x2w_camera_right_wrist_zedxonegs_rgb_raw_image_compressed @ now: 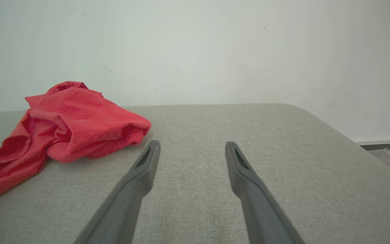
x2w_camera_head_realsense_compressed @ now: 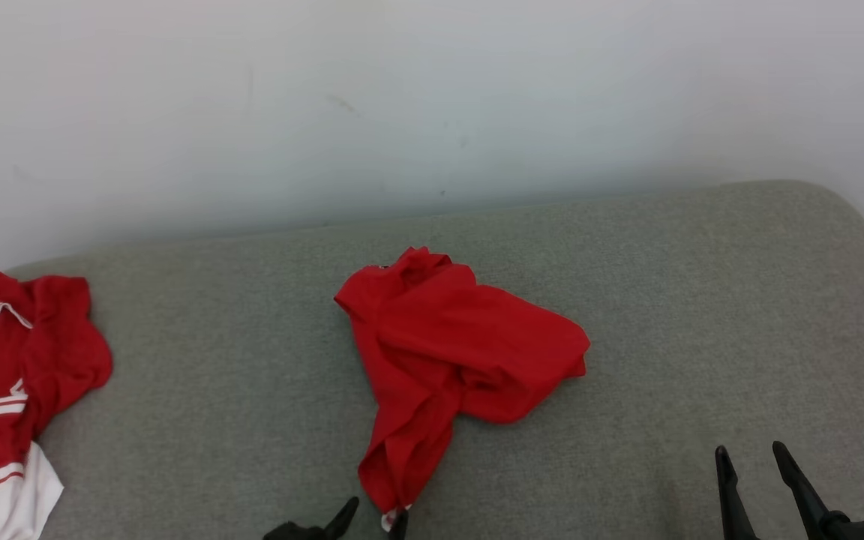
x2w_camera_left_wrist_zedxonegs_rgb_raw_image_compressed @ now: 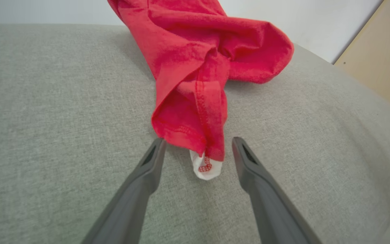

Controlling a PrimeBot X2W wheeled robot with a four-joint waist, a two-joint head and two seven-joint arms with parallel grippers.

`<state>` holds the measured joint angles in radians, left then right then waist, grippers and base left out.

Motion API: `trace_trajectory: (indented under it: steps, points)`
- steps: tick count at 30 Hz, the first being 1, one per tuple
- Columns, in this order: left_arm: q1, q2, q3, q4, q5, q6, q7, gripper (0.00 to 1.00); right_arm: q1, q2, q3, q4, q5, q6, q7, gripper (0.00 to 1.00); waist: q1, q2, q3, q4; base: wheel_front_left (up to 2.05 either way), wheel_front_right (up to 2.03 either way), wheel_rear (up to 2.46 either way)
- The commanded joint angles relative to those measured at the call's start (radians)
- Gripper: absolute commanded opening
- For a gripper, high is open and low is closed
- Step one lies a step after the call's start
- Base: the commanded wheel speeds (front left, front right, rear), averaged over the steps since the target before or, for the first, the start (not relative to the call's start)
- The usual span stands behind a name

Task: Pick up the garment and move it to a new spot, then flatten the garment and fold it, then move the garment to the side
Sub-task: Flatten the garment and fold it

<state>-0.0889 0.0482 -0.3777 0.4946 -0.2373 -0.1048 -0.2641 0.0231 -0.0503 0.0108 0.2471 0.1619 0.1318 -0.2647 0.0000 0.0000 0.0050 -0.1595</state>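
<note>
left hand [x2w_camera_left_wrist_zedxonegs_rgb_raw_image_compressed: 198, 140] hovering spread, fingertips flanking near hem end of red garment [x2w_camera_head_realsense_compressed: 447, 337], which is lying crumpled mid grey padded surface [x2w_camera_head_realsense_compressed: 702, 300]. judging it light, soft, floppy; stitched hem looking best for pinching. right hand [x2w_camera_head_realsense_compressed: 748, 448] spread, idling well apart.

Left claw [x2w_camera_left_wrist_zedxonegs_rgb_raw_image_compressed: 199, 139] and right claw [x2w_camera_right_wrist_zedxonegs_rgb_raw_image_compressed: 192, 143] both gape wide, held low.

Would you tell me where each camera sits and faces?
Head view: on the head, facing down at the red garment on the cushion; left claw, right claw below.
Left wrist view: on that wrist, along its open claw at the garment's hem.
Right wrist view: on that wrist, along its open claw toward the wall.
All share the garment.
</note>
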Motion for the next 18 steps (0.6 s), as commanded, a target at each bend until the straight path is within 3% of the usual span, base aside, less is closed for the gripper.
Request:
trace_trajectory:
  steps: [1,10,16,17,18]
  points:
    - [-0.019,0.004,-0.002,0.026,0.002,0.013,0.000,1.00,-0.003,-0.001,0.000,-0.001,0.004,-0.002,0.001,1.00,0.0000,0.0000,0.014,-0.023,0.00,0.00,0.00]
    - [-0.073,0.004,0.000,0.115,0.006,0.041,0.000,1.00,-0.021,-0.001,0.005,-0.011,0.014,-0.002,0.001,1.00,0.0000,0.0000,0.058,-0.053,0.00,0.00,0.00]
    - [-0.109,0.004,-0.011,0.143,-0.014,0.030,0.000,1.00,-0.031,-0.001,0.006,-0.014,0.015,-0.002,0.001,1.00,0.0000,0.0000,0.085,-0.057,0.00,0.00,0.00]
    - [-0.121,0.004,-0.017,0.148,-0.043,0.021,0.000,0.43,-0.038,-0.001,0.008,-0.014,0.016,-0.002,0.001,1.00,0.0000,0.0000,0.093,-0.058,0.00,0.00,0.00]
    - [-0.127,0.004,-0.024,0.155,-0.059,0.016,0.000,0.00,-0.040,-0.001,0.008,-0.013,0.017,-0.002,0.001,1.00,0.0000,0.0000,0.095,-0.059,0.00,0.00,0.00]
